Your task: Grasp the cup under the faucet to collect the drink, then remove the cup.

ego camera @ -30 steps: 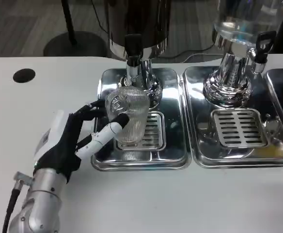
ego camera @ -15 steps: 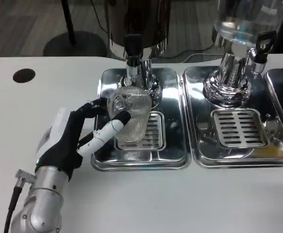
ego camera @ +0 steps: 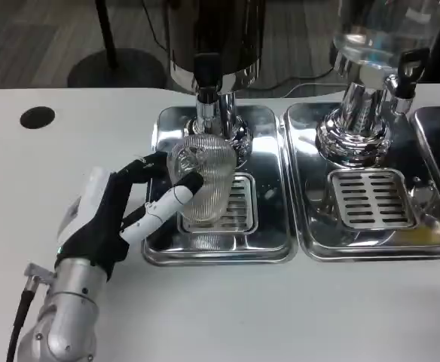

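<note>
Table: You are looking down on a broad white table (ego camera: pixel 280 317) that runs across the whole picture, with a small round black hole (ego camera: pixel 38 117) in it at the far left.
Dispensers: Two tall drink dispensers stand at the back. The dark, chrome-based one (ego camera: pixel 212 45) is in the middle; a clear glass one on a chrome pedestal (ego camera: pixel 371 75) is to its right.
Trays: Under each dispenser sits a shiny rectangular steel drip tray. The middle tray (ego camera: pixel 273 241) and the right tray (ego camera: pixel 310 226) lie side by side, edges just beside each other, and each carries a slotted grille.
Left arm: Your robot's silver left forearm (ego camera: pixel 62 317) rises from the bottom left corner toward the middle tray.
Left hand: The left hand (ego camera: pixel 111 219), white-backed with black and white fingers, reaches over the left rim of the middle tray. Its fingers wrap the cup, dark fingers (ego camera: pixel 148 162) behind it near the rim and a white finger (ego camera: pixel 171 200) across its front.
Cup: The clear ribbed glass cup (ego camera: pixel 203 177) is held in that hand over the grille of the middle tray, tilted a little. You cannot tell whether its base touches the grille.
Faucet: The chrome faucet with a black lever (ego camera: pixel 207 90) is directly above and just behind the cup's rim.
Right faucet: A second black lever (ego camera: pixel 407 72) juts from the clear dispenser, well apart from the cup.
</note>
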You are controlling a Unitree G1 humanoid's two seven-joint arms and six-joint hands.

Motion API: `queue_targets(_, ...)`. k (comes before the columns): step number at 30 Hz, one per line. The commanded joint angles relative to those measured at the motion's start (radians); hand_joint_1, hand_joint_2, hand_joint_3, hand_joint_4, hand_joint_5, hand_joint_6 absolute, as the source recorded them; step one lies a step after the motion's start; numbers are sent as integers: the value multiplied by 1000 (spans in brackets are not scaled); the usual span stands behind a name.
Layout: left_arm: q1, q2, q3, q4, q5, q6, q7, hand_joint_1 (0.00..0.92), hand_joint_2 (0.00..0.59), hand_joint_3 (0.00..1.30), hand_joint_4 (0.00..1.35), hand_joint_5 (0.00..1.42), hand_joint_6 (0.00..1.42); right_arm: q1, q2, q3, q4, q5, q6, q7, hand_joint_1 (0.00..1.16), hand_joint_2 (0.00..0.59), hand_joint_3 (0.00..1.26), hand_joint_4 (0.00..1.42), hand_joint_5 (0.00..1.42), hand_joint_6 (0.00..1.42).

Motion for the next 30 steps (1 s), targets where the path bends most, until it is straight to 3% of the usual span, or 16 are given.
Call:
queue_targets(1,2,-1,1,-11,0,6,-6,85,34,277,299,219,44,8,0,-15,-17,15,-21,6,737,534,343,276,205,62)
queue_targets(22,1,-12,-5,-24,2,19,-4,81,36,282,299,219,44,10,6,-28,-13,24,-37,15,737,534,343,276,205,74)
queue_targets(30,52,-11,67,-81,-59,29,-3,73,42,271,310,219,44,8,7,-30,-12,24,-38,20,737,534,343,276,208,77)
